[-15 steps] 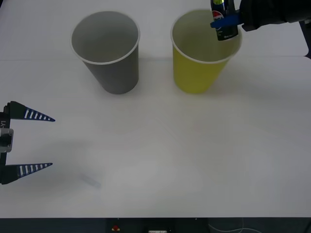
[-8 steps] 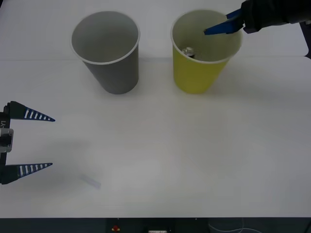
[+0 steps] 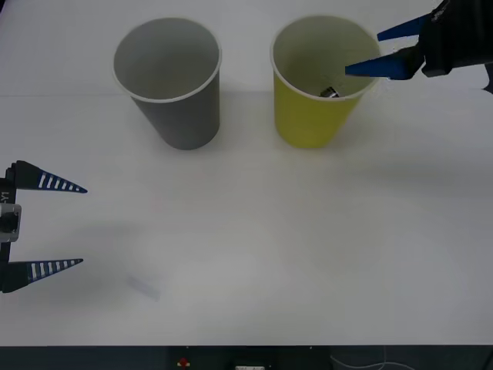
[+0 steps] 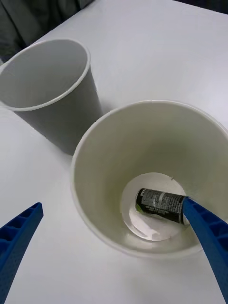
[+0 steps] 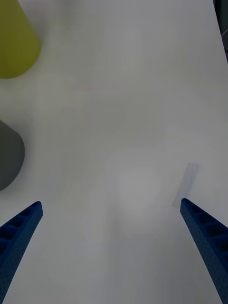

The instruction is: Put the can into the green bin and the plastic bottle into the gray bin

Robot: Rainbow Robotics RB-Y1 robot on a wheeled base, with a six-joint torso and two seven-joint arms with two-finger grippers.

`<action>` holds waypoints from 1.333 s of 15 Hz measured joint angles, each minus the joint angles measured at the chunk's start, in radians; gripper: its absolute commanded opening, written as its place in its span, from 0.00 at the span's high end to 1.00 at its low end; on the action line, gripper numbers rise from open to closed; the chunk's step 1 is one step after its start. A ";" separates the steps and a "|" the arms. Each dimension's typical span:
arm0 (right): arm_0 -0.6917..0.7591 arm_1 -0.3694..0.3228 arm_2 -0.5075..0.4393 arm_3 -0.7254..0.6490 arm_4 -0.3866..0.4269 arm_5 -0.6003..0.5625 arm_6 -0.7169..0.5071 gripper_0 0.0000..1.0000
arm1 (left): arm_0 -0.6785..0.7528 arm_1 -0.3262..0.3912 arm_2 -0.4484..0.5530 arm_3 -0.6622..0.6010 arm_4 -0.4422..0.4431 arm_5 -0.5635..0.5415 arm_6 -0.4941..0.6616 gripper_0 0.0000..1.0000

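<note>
— Left gripper (image 3: 77,225): where is yours sitting?
— You have it well above the table's (image 3: 246,231) left side, fingers spread wide, nothing between them.
— Moving right, what do you see?
— Your gray bin (image 3: 171,81) stands upright, then the green bin (image 3: 320,85) just beside it, also upright.
— And the can (image 4: 160,205)?
— It lies on its side on the green bin's floor.
— Your right gripper (image 3: 377,52)?
— It hangs over that bin's right rim, fingers apart, gripping nothing.
</note>
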 measured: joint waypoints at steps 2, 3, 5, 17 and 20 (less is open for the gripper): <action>0.118 -0.031 -0.072 -0.113 -0.030 -0.001 0.031 0.00 | 0.000 0.000 0.000 0.000 0.000 0.000 0.000 0.00; 0.178 -0.045 -0.114 -0.159 -0.051 -0.001 0.070 0.00 | 0.000 0.000 0.000 0.000 0.000 0.000 0.000 0.00; 0.304 -0.068 -0.192 -0.221 -0.112 -0.004 0.169 0.00 | 0.000 0.000 0.000 0.000 0.000 0.000 0.000 0.00; 0.793 -0.087 -0.532 -0.301 -0.269 -0.234 0.705 0.00 | 0.000 0.000 0.000 0.000 0.000 0.000 0.000 0.00; 0.830 -0.086 -0.537 -0.229 -0.301 -0.241 0.830 0.00 | 0.000 0.000 0.000 0.000 0.000 0.000 0.000 0.00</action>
